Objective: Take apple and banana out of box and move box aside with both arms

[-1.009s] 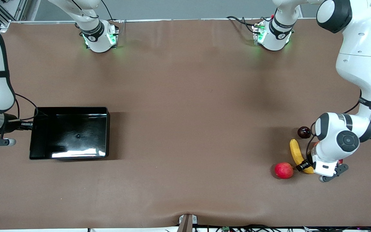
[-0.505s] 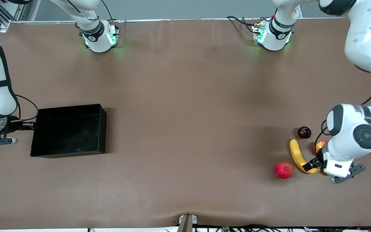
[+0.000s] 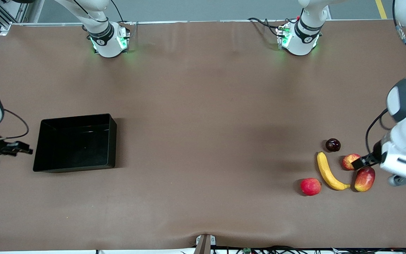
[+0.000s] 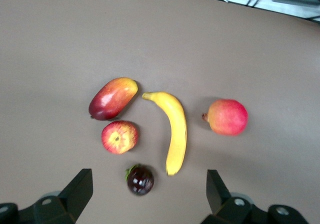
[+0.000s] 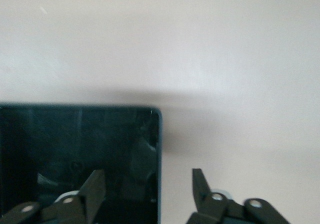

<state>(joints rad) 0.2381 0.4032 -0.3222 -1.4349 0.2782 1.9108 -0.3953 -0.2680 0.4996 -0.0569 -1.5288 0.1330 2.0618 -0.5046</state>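
The black box (image 3: pixel 76 143) lies flat toward the right arm's end of the table, and its wall (image 5: pixel 159 149) shows in the right wrist view. My right gripper (image 3: pixel 25 149) (image 5: pixel 147 176) is open and empty, just off the box's end wall and apart from it. The yellow banana (image 3: pixel 331 171) (image 4: pixel 173 129) and the red-yellow apple (image 3: pixel 351 161) (image 4: pixel 120 136) lie on the table toward the left arm's end. My left gripper (image 3: pixel 361 163) (image 4: pixel 148 184) hangs wide open over this fruit cluster, by the apple, and holds nothing.
Beside the banana lie a red-yellow mango (image 3: pixel 364 178) (image 4: pixel 113 98), a round red fruit (image 3: pixel 310 186) (image 4: pixel 227 116) and a small dark fruit (image 3: pixel 333 145) (image 4: pixel 140 179). The brown tabletop (image 3: pixel 210 141) stretches between box and fruits.
The right gripper opened, let go of the box's wall and drew back; the box settled. The left gripper lifted off the banana and drew back toward the left arm's end, uncovering the apple and mango.
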